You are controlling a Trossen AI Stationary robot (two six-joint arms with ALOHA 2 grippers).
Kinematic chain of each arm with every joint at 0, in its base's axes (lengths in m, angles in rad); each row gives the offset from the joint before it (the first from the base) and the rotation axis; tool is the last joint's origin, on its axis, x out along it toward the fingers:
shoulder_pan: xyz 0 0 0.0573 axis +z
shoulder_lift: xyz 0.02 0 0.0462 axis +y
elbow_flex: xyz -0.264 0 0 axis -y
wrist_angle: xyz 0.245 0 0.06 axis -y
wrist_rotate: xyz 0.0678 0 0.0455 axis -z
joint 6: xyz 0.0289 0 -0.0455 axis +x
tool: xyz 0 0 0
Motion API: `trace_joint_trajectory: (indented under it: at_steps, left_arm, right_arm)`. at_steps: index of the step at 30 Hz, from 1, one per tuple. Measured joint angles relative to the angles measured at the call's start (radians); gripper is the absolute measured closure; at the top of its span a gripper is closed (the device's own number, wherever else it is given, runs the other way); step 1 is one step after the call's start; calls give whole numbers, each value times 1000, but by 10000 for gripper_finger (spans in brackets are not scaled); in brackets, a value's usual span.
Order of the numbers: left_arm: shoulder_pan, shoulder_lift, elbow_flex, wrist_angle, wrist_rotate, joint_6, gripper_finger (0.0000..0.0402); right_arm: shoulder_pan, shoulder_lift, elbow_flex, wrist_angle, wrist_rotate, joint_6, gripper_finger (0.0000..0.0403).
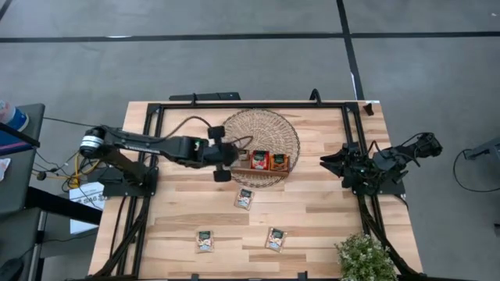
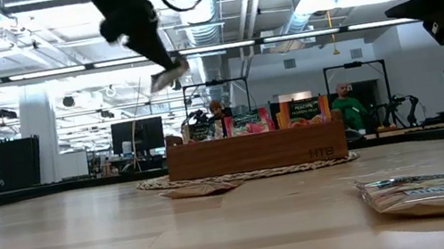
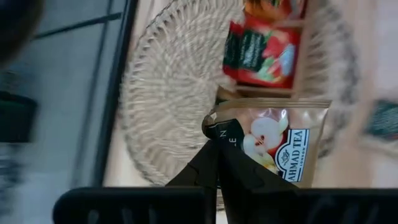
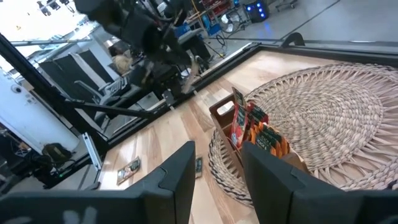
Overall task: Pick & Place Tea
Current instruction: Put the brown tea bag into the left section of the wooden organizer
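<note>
While the left arm reaches out across the table (image 1: pixel 180 234), its left hand (image 1: pixel 232 154) hangs in the air above the near edge of the round wicker basket (image 1: pixel 273 125), fingers pinched tight on the corner of a pale tea sachet (image 3: pixel 280 140) with an apple printed on it. Just beyond that sachet sits the brown wooden tray (image 1: pixel 266 166), resting on the basket's rim, with a red sachet (image 1: pixel 259 159) and an orange sachet (image 1: pixel 280 161) standing upright in its compartments. Three more pale sachets with dark-green tops lie flat on the bare wood in front of the basket: one (image 1: pixel 244 198) close to the basket, and two farther forward, one on the left (image 1: pixel 205 240) and one on the right (image 1: pixel 275 238), well apart from each other. Over at the table's right edge, the right hand (image 1: pixel 332 162) waits raised off the surface, fingers parted and holding nothing. A small potted plant (image 1: pixel 366 257) stands at the front right corner.
</note>
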Motion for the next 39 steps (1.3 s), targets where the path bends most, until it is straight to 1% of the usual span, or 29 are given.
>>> trace_joint_trajectory:
  at_steps: [7,9,12,17,21,27,33,37,39]
  left_arm:
    - [-26,149,-1,104,-257,202,401]
    - [-34,184,-1,161,-340,264,401]
    - [-49,211,-1,256,-419,322,401]
    - [-83,217,-1,322,-441,327,401]
    - [-97,217,-1,305,-441,325,401]
    - [-95,221,-1,279,-436,255,401]
    - [-96,292,-1,252,-447,247,401]
    - [-95,341,-1,253,-516,265,401]
    - [-89,358,-1,254,-525,258,401]
  right_arm:
    - [0,0,0,-2,0,-1,280]
    - [0,0,0,-3,1,-3,280]
    - [0,0,0,-6,2,-10,280]
    - [0,0,0,-8,2,-12,280]
    - [0,0,0,-8,2,-29,280]
    - [0,0,0,-8,3,-38,280]
    - [0,0,0,-8,4,-37,280]
    - [0,0,0,-8,4,-37,280]
    - [0,0,0,-8,4,-37,280]
